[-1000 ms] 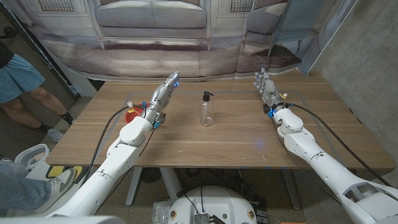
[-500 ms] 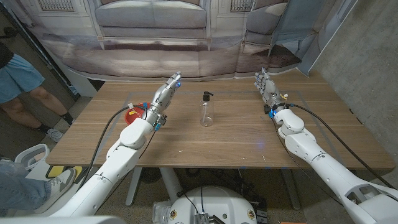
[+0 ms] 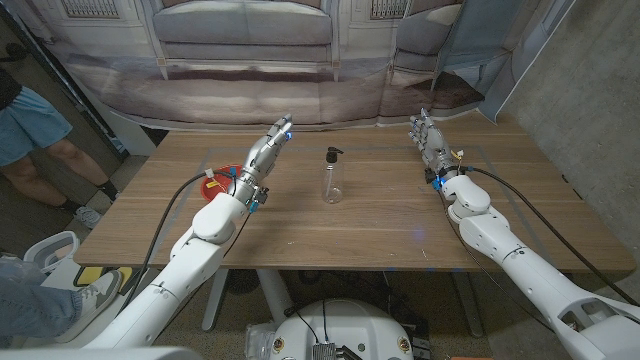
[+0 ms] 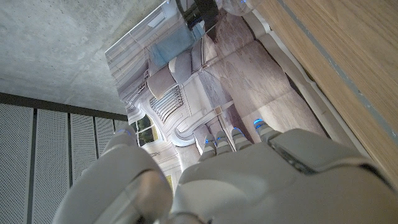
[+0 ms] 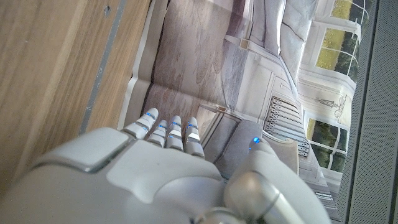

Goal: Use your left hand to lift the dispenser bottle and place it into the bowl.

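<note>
The clear dispenser bottle [image 3: 332, 178] with a black pump stands upright near the table's middle, toward the far side. My left hand [image 3: 267, 148] hovers to its left, fingers stretched out and holding nothing, a short gap away from the bottle. The red bowl [image 3: 219, 178] sits behind my left forearm, which partly hides it. My right hand [image 3: 428, 139] stands at the far right of the table with its fingers straight and nothing in them. The left wrist view catches the bottle's black pump [image 4: 198, 11] beyond my left hand [image 4: 249, 180]. My right hand [image 5: 161, 168] shows its fingers extended together.
The wooden table [image 3: 360, 225] has bare surface in front of the bottle. Black cables run along both forearms. A person's legs [image 3: 40, 150] are at the far left, off the table. A printed backdrop [image 3: 250, 60] hangs behind the table.
My left arm has shifted slightly right toward the bottle, uncovering more of the red bowl. The bottle and the right hand have not moved.
</note>
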Tool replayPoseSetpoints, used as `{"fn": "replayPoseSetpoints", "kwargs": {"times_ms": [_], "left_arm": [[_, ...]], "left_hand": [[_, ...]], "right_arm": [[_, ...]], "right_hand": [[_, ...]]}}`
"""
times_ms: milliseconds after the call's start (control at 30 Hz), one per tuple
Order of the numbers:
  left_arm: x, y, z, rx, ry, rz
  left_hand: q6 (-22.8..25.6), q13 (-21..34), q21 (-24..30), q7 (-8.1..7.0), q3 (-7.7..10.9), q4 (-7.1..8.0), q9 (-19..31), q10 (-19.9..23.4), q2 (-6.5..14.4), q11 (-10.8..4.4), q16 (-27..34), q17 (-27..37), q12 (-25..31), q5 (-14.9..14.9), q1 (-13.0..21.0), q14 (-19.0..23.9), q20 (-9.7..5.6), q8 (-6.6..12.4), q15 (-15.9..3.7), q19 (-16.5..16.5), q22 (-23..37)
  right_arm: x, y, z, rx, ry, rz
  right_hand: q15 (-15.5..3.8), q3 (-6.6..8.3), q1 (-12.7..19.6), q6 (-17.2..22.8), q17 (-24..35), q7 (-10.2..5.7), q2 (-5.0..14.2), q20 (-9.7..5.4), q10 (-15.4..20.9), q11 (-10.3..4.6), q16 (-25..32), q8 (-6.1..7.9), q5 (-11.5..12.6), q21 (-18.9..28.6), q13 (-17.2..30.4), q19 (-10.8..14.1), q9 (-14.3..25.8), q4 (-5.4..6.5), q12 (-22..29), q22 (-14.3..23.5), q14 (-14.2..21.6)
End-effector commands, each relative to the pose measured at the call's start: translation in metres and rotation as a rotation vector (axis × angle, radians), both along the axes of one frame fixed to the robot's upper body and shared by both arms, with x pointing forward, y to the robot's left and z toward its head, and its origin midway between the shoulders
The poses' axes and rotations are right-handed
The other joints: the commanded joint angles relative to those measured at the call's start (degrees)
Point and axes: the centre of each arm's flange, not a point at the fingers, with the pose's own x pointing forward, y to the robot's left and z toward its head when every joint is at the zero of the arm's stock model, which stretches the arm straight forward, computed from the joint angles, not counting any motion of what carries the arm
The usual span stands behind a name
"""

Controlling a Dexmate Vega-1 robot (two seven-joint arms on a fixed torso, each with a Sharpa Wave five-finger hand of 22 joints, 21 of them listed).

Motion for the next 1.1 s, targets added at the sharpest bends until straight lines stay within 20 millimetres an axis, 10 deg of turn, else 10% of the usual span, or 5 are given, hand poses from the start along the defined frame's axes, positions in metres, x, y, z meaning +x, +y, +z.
{"fn": "replayPoseSetpoints", "kwargs": {"times_ms": [33,1100], "left_arm": [[-0.008,-0.001,-0.002,0.019,-0.015,0.034],[-0.019,-0.011,0.009,0.101,-0.063,0.095]], "left_hand": [[-0.6,0.4,0.2,0.19,-0.21,-0.64,0.2,-0.3,-0.5,0.67,0.0,0.3,0.0,0.3,1.0,-0.2,1.48,-0.13,0.92,0.2,0.3],[-1.7,0.5,0.4,-0.12,-2.97,-3.27,0.3,-0.6,-3.2,1.25,0.2,0.4,0.1,0.6,3.3,0.1,5.49,-0.1,2.68,1.8,0.2]], "right_arm": [[-0.003,0.0,0.002,-0.012,-0.004,0.002],[-0.006,0.003,0.005,0.003,-0.022,0.003]], "right_hand": [[0.14,0.08,0.1,0.5,0.2,-0.21,0.17,-1.04,0.6,0.25,0.0,0.02,-0.1,-0.1,0.1,0.5,0.2,-0.15,-0.3,0.1,0.2],[0.27,0.0,0.4,0.5,0.2,-0.25,0.34,-0.84,0.9,0.24,0.0,-0.05,-0.2,-0.1,0.1,0.6,0.2,-0.51,-0.3,0.1,0.4]]}}
